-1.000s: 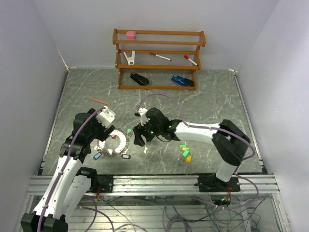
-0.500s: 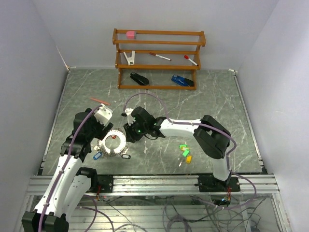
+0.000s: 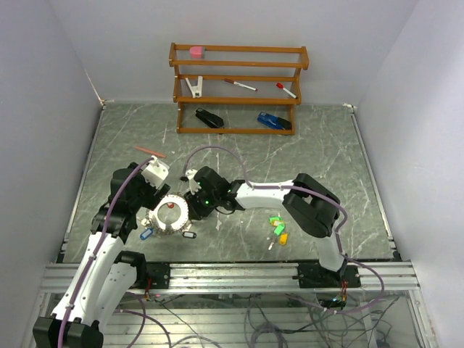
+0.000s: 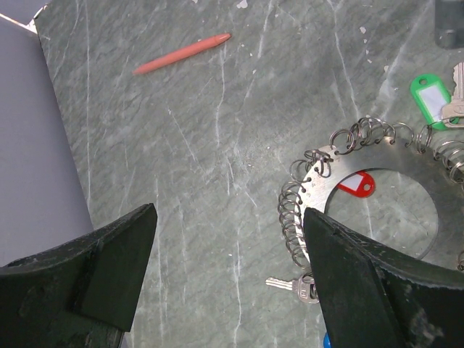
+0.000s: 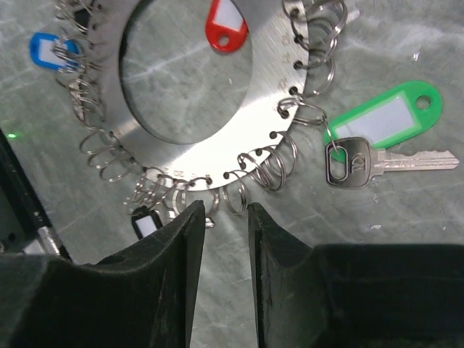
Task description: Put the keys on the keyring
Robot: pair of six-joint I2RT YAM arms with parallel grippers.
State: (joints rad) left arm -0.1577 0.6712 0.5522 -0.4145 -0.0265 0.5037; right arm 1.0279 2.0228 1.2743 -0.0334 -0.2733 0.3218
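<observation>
the keyring (image 5: 239, 145) lies flat at the table's near left. the right gripper (image 5: 225, 217), the nearer one, jaws narrowed to a slit, hangs over its 3 o'clock rim; whether it pinches a loop is unclear. the left gripper (image 4: 230, 217) gapes wide at 10 o'clock. loose keys (image 3: 278, 228) lie well apart toward 3 o'clock

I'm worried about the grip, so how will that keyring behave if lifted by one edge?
The keyring looks like a flat metal plate, so it is probably stiff and heavyish. Its small split rings and green tag hang loose, so they are likely to dangle and swing.
</observation>
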